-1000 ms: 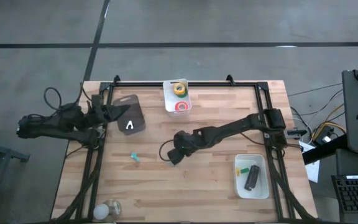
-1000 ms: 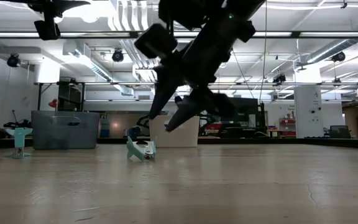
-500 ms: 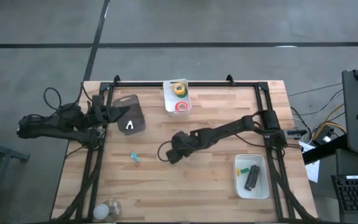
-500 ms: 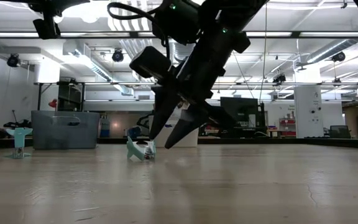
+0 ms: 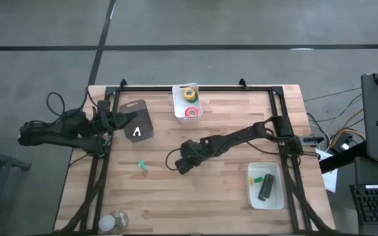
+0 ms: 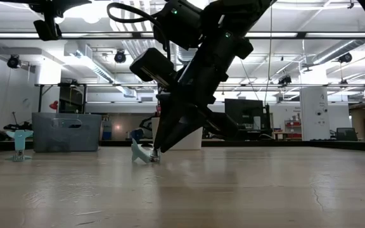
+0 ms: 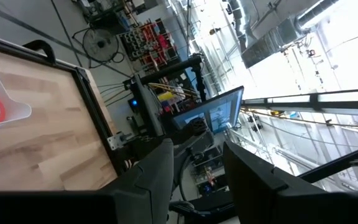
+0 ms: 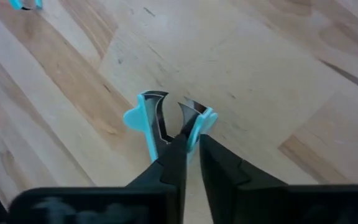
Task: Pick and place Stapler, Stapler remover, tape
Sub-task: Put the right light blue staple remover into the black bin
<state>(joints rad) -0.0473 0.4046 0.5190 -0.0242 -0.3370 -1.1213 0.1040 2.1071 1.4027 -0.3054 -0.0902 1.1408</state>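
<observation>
The stapler remover (image 8: 166, 118), light blue with metal claws, lies on the wood near the table's middle, and my right gripper (image 8: 193, 155) is shut on it; the low view shows it at the fingertips (image 6: 143, 154). In the high view the gripper (image 5: 181, 164) hides it. The black stapler (image 5: 266, 188) lies in the white tray (image 5: 274, 200) at the near right. Yellow and green tape (image 5: 189, 94) and red tape (image 5: 191, 112) lie in the far white tray (image 5: 178, 105). My left gripper (image 7: 197, 168) waits open at the table's left edge. My right gripper pinches one blue arm of the stapler remover (image 8: 194, 129) between its two fingertips. The fingers slant down from the table's right side. The remover rests on the table, its claws pointing away from the fingers.
A second small teal piece (image 5: 142, 167) lies left of my right gripper. A dark grey pad (image 5: 136, 121) sits by my left gripper. A small green-and-yellow piece (image 5: 257, 178) shares the stapler's tray. A pale round object (image 5: 113, 221) lies at the near left corner.
My right gripper has come down a little toward the table's left and has shut: its fingers stood apart in the air above the stapler remover and now meet on it. The remover stays on the table.
</observation>
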